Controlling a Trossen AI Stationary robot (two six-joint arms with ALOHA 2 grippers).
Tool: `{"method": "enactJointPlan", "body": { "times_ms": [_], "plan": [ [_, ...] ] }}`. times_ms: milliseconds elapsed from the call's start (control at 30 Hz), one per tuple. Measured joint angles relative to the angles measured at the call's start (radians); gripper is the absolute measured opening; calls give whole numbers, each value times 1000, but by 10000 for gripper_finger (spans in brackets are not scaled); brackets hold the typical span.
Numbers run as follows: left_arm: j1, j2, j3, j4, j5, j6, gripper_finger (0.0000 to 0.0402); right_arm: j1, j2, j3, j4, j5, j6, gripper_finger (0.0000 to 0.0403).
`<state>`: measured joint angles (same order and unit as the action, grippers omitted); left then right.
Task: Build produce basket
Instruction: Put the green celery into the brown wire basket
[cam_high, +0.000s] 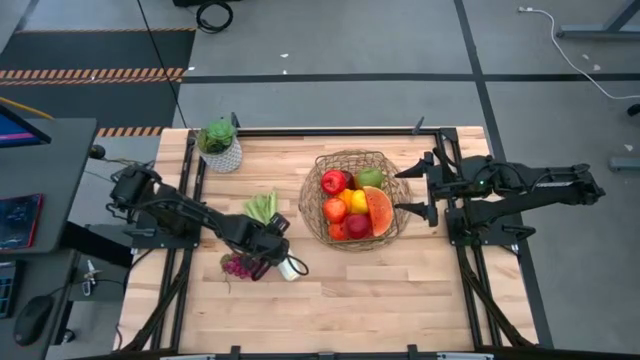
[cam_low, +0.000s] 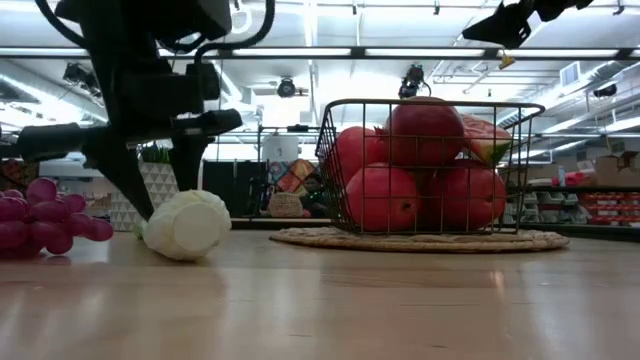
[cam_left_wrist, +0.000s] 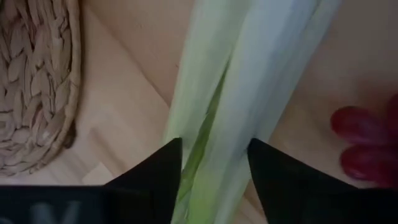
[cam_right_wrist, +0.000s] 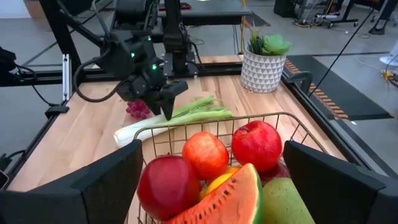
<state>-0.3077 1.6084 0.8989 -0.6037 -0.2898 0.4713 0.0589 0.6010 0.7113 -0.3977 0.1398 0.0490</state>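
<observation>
The rectangular wire basket (cam_high: 312, 205) stands on a woven mat (cam_low: 420, 240) right of the table's centre. It holds red apples (cam_high: 333, 182), a green pear (cam_high: 370, 177), a watermelon slice (cam_high: 379, 210) and other fruit. The long green-white leek (cam_high: 268, 222) lies on the table left of the basket, its white end (cam_low: 187, 225) toward the near edge. Purple grapes (cam_high: 238, 265) lie beside that end. My left gripper (cam_high: 275, 240) points down over the leek and is closing on it. My right gripper (cam_high: 415, 190) is open and empty just right of the basket. My left gripper has the leek's stalk (cam_left_wrist: 217, 124) between its two fingers, about midway along its length. The fingers (cam_left_wrist: 158, 174) come from above, pointing down, and lie across the stalk. The leek lies along the table, its white end on the wood.
A small green plant in a white pot (cam_high: 219, 143) stands at the far left of the table. The near half of the table is bare wood. Dark rails run along the table's left and right sides.
</observation>
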Motion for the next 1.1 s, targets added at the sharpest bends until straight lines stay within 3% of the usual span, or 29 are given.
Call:
{"method": "enactJointPlan", "body": {
  "times_ms": [233,467,667,833,967,1100],
  "plan": [
    [0,8,0,-2,-26,35,108,0,0,0,0,0,-1,393],
    [0,7,49,-80,-32,-67,38,-3,-10,0,26,0,-54,393],
    [16,-1,213,-282,-64,-179,32,-13,-51,31,67,77,-165,393],
    [39,-92,309,-365,-119,-266,34,-16,-104,45,69,166,-188,393],
    [42,-236,303,-337,-153,-337,34,-16,-128,25,36,150,-133,393],
    [42,-368,256,-189,-162,-370,35,-16,-128,25,41,149,-124,393]
  ]
}}
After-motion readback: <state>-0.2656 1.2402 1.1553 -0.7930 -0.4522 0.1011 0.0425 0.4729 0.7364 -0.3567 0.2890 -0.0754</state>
